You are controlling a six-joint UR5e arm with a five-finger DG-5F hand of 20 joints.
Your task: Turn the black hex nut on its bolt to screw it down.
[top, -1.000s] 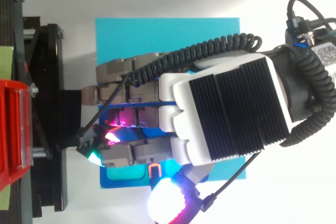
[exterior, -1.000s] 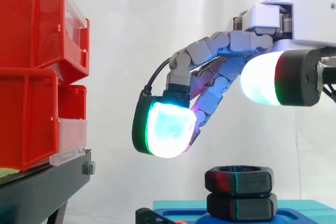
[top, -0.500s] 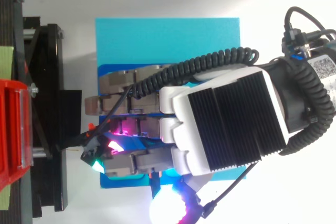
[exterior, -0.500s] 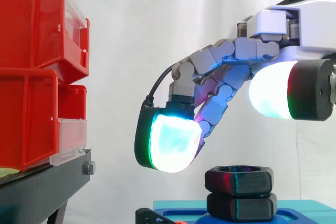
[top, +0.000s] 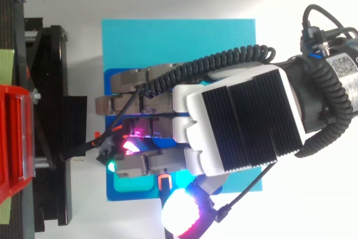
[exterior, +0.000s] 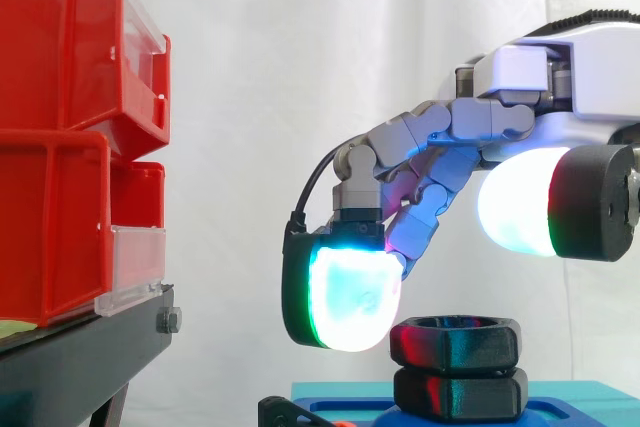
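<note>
Red bins (exterior: 60,137) are sitting stacked on a black stand (exterior: 80,357) at the left, with clear plastic fronts (exterior: 135,267) facing the work, and a white curtain (exterior: 300,67) is hanging behind everything. They are standing well apart from the hand and are blocking nothing.

A blue base (top: 179,40) is lying beside the stand. In the top view the hand (top: 240,121) is covering most of its middle and is hiding the bolt beneath it.

The black hex nut (exterior: 455,340) is sitting level above the base. A second black hex piece (exterior: 460,394) is sitting directly under it, with a thin gap between the two.

The hand is reaching in from the right, its fingers arching loosely downward and gripping nothing. One glowing white-and-cyan fingertip (exterior: 352,292) is hanging just left of the nut at about its height, its edge overlapping the nut's left corner. Whether the two are touching cannot be told.

The thumb pad (exterior: 520,202), glowing white, is hovering above and to the right of the nut, clear of it.

A small printed label (top: 347,66) is showing on the wrist from above, too small to read.
</note>
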